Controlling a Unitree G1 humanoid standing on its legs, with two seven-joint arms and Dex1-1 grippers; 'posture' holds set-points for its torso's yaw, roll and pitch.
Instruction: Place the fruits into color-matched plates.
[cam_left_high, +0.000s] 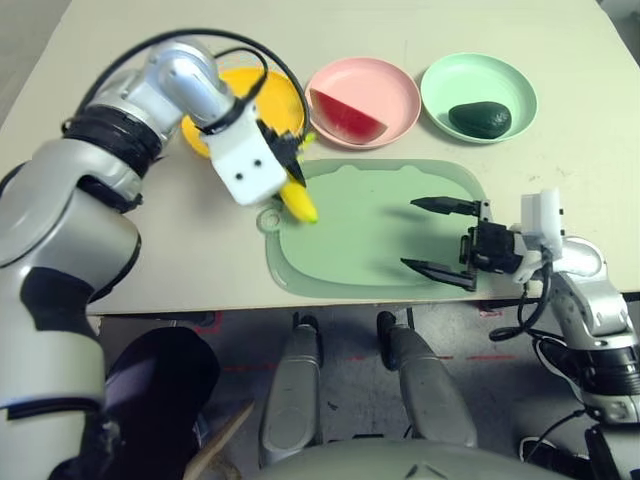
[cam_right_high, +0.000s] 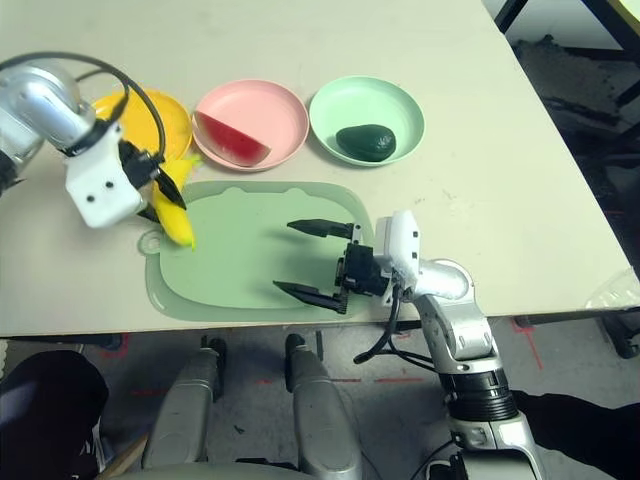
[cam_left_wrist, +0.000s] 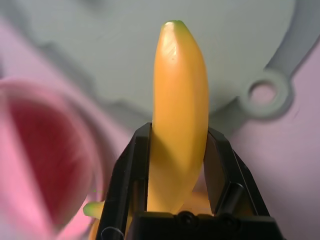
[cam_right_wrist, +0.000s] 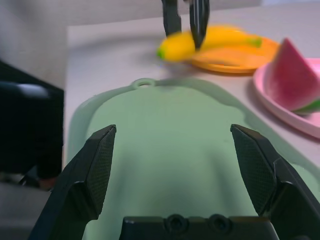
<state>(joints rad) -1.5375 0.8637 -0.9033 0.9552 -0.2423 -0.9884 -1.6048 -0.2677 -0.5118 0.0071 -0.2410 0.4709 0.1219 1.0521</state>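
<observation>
My left gripper (cam_left_high: 288, 165) is shut on the yellow banana (cam_left_high: 298, 200), whose tip hangs over the far left corner of the cutting mat. In the left wrist view the black fingers (cam_left_wrist: 125, 170) clamp the banana (cam_left_wrist: 180, 100) on both sides. Just behind it lies the yellow-orange plate (cam_left_high: 272, 95), partly hidden by my left arm. The watermelon wedge (cam_left_high: 345, 118) lies in the pink plate (cam_left_high: 390, 85). In the mint green plate (cam_left_high: 500, 75) rests the dark green avocado (cam_left_high: 480, 118). My right gripper (cam_left_high: 440, 235) is open over the mat's right side, holding nothing.
The pale green cutting mat (cam_left_high: 370, 235) covers the near middle of the table, with a ring-shaped tab (cam_left_high: 269, 218) at its left corner. The table's front edge runs just below the mat. Bare tabletop lies to the left of the mat and behind the plates.
</observation>
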